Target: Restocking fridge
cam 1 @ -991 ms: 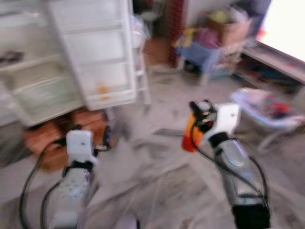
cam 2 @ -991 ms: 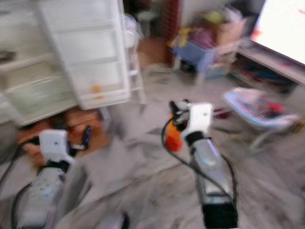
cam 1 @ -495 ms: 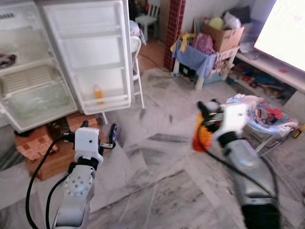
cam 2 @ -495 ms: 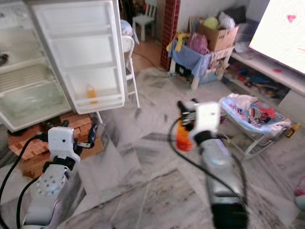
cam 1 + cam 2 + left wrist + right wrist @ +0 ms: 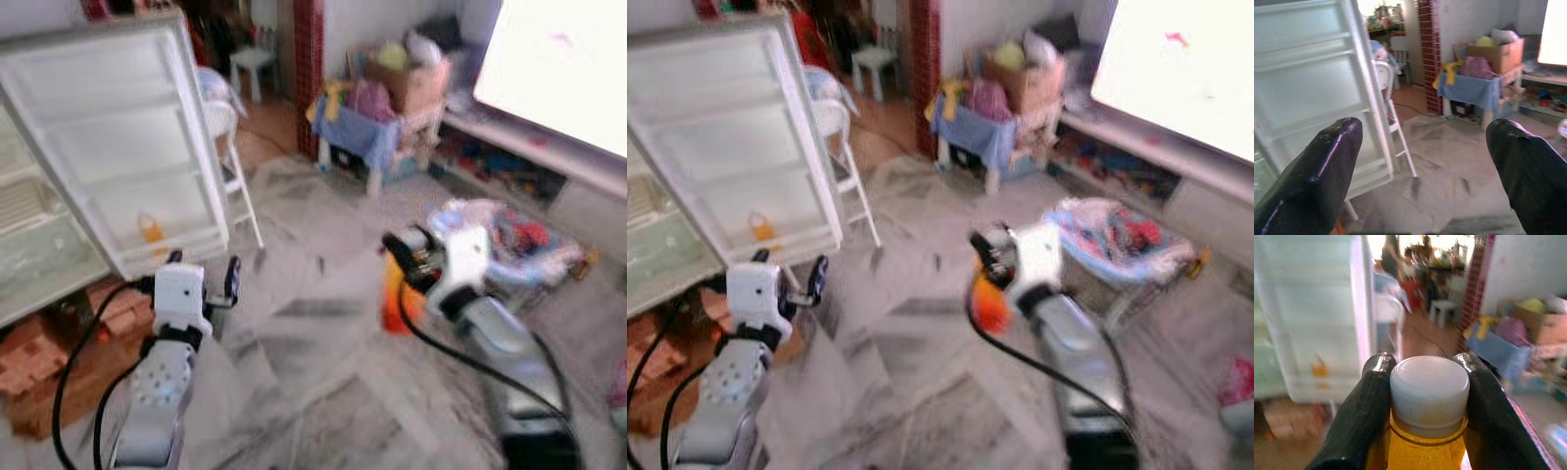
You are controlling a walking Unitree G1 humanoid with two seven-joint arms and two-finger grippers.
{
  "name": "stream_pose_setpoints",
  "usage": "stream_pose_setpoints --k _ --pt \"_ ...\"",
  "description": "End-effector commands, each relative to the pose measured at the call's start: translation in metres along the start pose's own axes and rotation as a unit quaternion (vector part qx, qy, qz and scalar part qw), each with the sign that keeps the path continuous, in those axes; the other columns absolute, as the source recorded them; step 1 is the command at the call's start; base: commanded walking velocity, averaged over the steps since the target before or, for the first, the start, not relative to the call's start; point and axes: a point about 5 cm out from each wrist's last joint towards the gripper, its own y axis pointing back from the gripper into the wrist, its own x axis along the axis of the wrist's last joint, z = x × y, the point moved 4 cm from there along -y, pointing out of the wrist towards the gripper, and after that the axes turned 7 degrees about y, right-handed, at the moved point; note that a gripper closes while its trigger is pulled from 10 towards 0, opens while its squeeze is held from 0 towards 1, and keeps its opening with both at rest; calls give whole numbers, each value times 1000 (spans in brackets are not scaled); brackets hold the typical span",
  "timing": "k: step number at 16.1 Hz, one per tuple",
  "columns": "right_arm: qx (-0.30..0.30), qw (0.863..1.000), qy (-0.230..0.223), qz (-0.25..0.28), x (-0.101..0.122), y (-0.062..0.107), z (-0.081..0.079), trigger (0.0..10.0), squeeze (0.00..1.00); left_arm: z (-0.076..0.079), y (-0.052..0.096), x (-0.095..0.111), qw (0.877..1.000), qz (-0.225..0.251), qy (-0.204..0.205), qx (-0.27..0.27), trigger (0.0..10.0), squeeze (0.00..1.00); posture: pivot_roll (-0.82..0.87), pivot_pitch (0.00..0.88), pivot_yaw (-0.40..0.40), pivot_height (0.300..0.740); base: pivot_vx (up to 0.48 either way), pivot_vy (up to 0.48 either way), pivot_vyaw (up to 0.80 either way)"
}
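We are holding an orange bottle (image 5: pixel 1425 450) in our right gripper (image 5: pixel 1427 382), whose two black fingers (image 5: pixel 1359 421) are pressing against either side of its neck, just under the white ribbed cap (image 5: pixel 1429 391). In the head views the bottle (image 5: pixel 398 299) is hanging below that gripper (image 5: pixel 407 259), out in front of us over the grey marble floor (image 5: pixel 313 372), well apart from the fridge.

Our left gripper (image 5: pixel 1430 166) is reaching forward with its fingers (image 5: pixel 1317 181) spread wide and nothing between them; in the left eye view it (image 5: pixel 201 274) is sitting low on our left, near the foot of the fridge door.

The fridge (image 5: pixel 39 255) is standing open on our left. Its white door (image 5: pixel 118 147) is swung out toward us, and a small orange bottle (image 5: pixel 150 228) is standing in the lowest door shelf. Red bricks (image 5: pixel 39 362) are lying on the floor beneath the fridge body. A white plastic chair (image 5: pixel 223 137) is standing just behind the door.

Farther back, a brick pillar (image 5: pixel 309 69) is rising beside a low stand draped in blue cloth (image 5: pixel 358 137), with a cardboard box (image 5: pixel 416 83) piled on it. To our right, a baby bouncer (image 5: pixel 509 235) is sitting on the floor just beyond our right arm. The head views are somewhat blurred.
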Motion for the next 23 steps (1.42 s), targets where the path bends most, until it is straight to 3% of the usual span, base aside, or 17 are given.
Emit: stream_pose_setpoints --k 1,4,8,13,15,16,18,20,23 --pt "2 999 -18 27 12 -6 -13 10000 0 -3 0 2 1000 1 -10 5 10000 0 142 8 -11 740 428 0 0" --pt "-10 999 -25 36 15 -6 -23 10000 0 -6 -1 1 1000 -7 1 17 10000 0 140 21 -12 740 405 175 0" --pt "0 998 -19 56 25 -11 -29 10000 0 -8 -3 -2 1000 -12 -6 25 9882 0 129 26 -21 740 0 425 395" --pt "-8 998 -19 53 26 -17 -21 10000 0 -14 -3 0 999 -11 -11 41 9020 0 137 28 -35 740 0 425 789" --pt "-11 998 -22 55 27 -18 -21 10000 0 -14 -2 0 999 -9 -14 42 9059 0 138 32 -35 740 0 424 631" --pt "-14 998 -30 58 28 -19 -22 10000 0 -12 -1 4 999 5 -30 23 9725 0 137 32 -33 740 386 285 0" --pt "-16 997 -35 60 30 -18 -22 10000 0 -15 -3 2 999 -6 -23 38 9098 0 134 32 -31 740 390 277 0" --pt "-44 997 -27 54 27 -18 -12 10000 0 -17 -6 1 999 -8 -30 39 8784 0 134 28 -27 740 392 276 0" --pt "-103 993 -12 48 22 -12 7 10000 0 -12 -1 2 999 -2 -43 0 10000 0 135 22 -17 740 393 276 0"
